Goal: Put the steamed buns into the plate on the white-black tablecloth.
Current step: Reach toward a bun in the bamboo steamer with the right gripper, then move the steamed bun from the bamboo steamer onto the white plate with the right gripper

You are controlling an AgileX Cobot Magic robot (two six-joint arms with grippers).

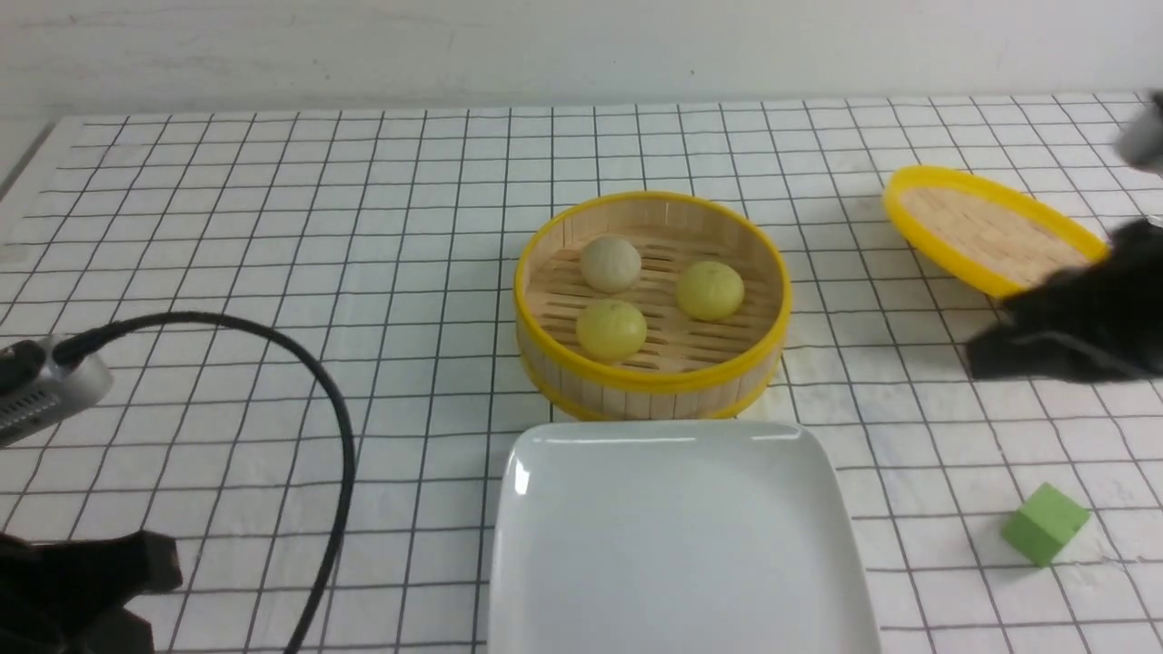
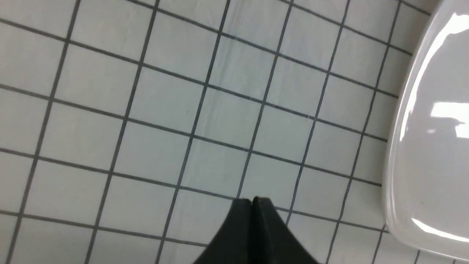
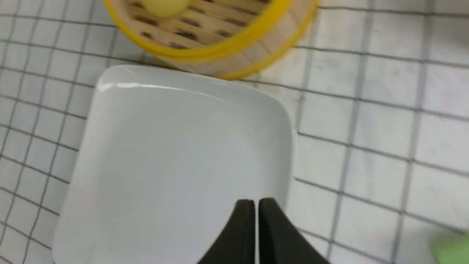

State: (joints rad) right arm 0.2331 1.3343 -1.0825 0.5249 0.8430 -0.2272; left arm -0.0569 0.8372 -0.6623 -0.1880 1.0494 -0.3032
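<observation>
White plate (image 2: 432, 165) on black-gridded tablecloth (image 2: 161, 154); gripper (image 2: 253, 201) closed.

The tablecloth (image 1: 427, 363) is white with a thin black grid. The plate (image 1: 672, 536) is plain glossy white. Two buns (image 1: 611, 330) (image 1: 710, 291) are pale yellow-green, the third bun (image 1: 611, 264) beige. The steamer (image 1: 651, 386) is tan with bright yellow bands, the lid (image 1: 995, 227) tan, yellow-rimmed. The cube (image 1: 1045, 524) is green.

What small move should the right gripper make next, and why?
I'd probably ease the right gripper over to the steamer, opening it on the way: the buns all sit inside, the plate is bare, and the jaws, only slightly parted, hold nothing.
</observation>
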